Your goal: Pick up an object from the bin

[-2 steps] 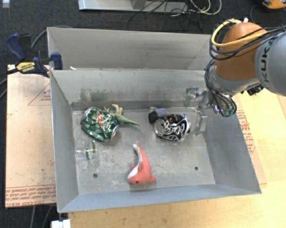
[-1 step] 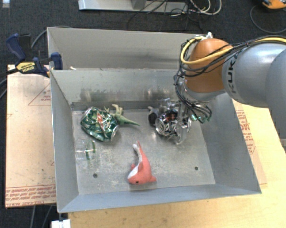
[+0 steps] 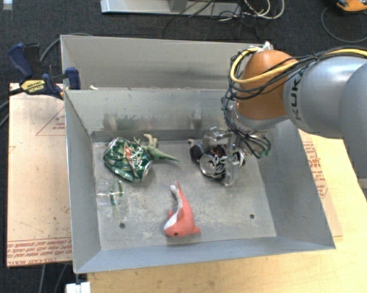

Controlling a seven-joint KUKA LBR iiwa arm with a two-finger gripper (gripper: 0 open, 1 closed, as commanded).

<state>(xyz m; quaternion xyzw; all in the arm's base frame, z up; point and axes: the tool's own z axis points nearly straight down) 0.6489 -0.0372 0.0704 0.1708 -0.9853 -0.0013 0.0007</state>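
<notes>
My gripper (image 3: 225, 157) is low over the bin floor at the back right, below the arm's wrist. A small dark thing (image 3: 196, 151) lies right against its left side; whether the gripper touches or holds it is hidden by the gripper's own metal parts. A pink and white toy fish (image 3: 181, 217) lies on the floor, in front of the gripper and a little to its left, apart from it.
A crumpled green and white packet (image 3: 127, 158) lies at the back left, with a green toy lizard (image 3: 156, 151) against its right side. A small clear piece with green marks (image 3: 112, 194) sits near the left wall. The arm comes in over the right rim.
</notes>
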